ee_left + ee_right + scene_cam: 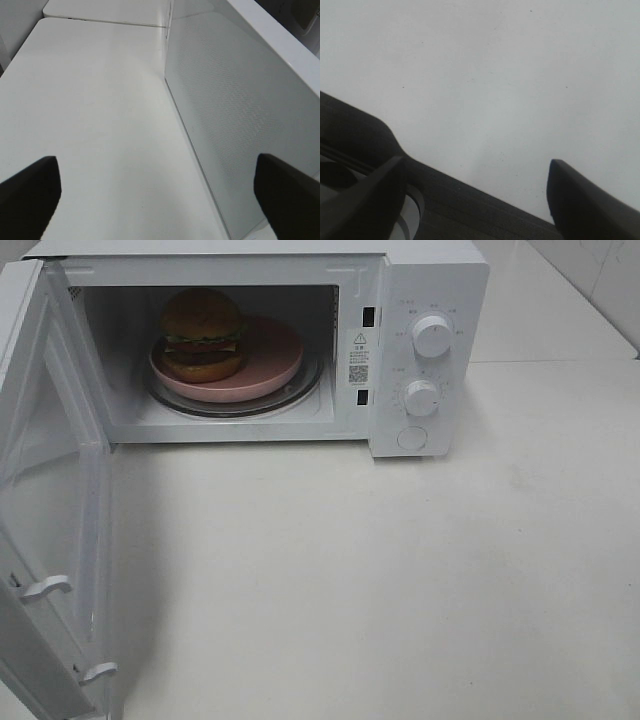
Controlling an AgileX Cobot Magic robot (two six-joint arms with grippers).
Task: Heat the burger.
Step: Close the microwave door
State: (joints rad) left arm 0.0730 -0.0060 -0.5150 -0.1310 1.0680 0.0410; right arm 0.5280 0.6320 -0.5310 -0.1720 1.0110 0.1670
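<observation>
Overhead, I count one burger (202,335) on one pink plate (272,368) inside one open microwave (420,280), upper left of frame, with two knobs (431,336). Only my left wrist view shows the door (225,125) mesh up close. My left gripper (155,172) and right gripper (476,167) are spread, empty, over the white table (400,580).

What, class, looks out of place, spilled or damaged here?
Nothing is spilled or damaged. The only oddity: the burger sits off-centre, toward the left of the pink plate, inside the microwave, whose door stands wide open.
</observation>
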